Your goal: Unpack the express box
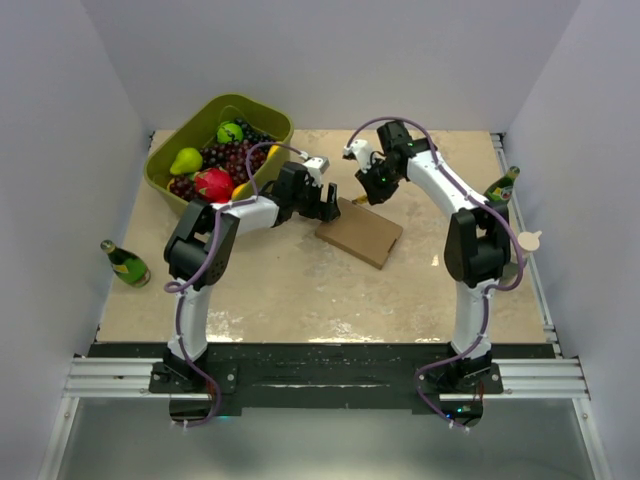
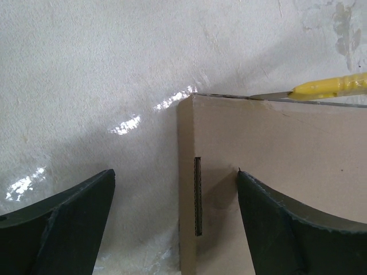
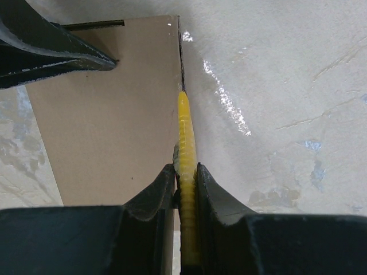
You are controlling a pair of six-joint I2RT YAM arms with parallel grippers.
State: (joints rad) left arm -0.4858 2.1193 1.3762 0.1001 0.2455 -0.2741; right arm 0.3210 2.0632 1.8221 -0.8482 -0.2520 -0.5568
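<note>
Top view with both wrist views. Well to the left of the express box [image 1: 360, 232], a green bottle [image 1: 125, 263] is lying on the table [image 1: 300, 300]. Beyond the box's left end, a fruit tub [image 1: 218, 140] is sitting at the back of the table. The left gripper [image 1: 322, 205] is hovering at the box's left end. In its wrist view its fingers [image 2: 57, 223] are standing wide apart and straddling a corner of the box [image 2: 275, 172], one over bare table and the other over the cardboard. Whether that finger is pressing on the lid cannot be told. The box itself is lying flat and closed near the middle of the table, with a narrow slot [image 2: 198, 195] showing in its top face. A yellow cutter [image 2: 335, 86] is reaching along the box's far edge, its blade pointing toward the corner that the left gripper is straddling. Just behind the box's right half, the right gripper [image 3: 184, 169] is holding this cutter [image 3: 184, 132], its fingers [image 3: 155, 195] clamping tightly on the ribbed handle. Well to the right of the box, a second bottle [image 1: 503, 185] is lying at the table's edge. Judged progress: the opening cut is only getting under way. No flap is standing up, no contents are showing, and the lifting of the flaps and the emptying are remaining to be done.
</note>
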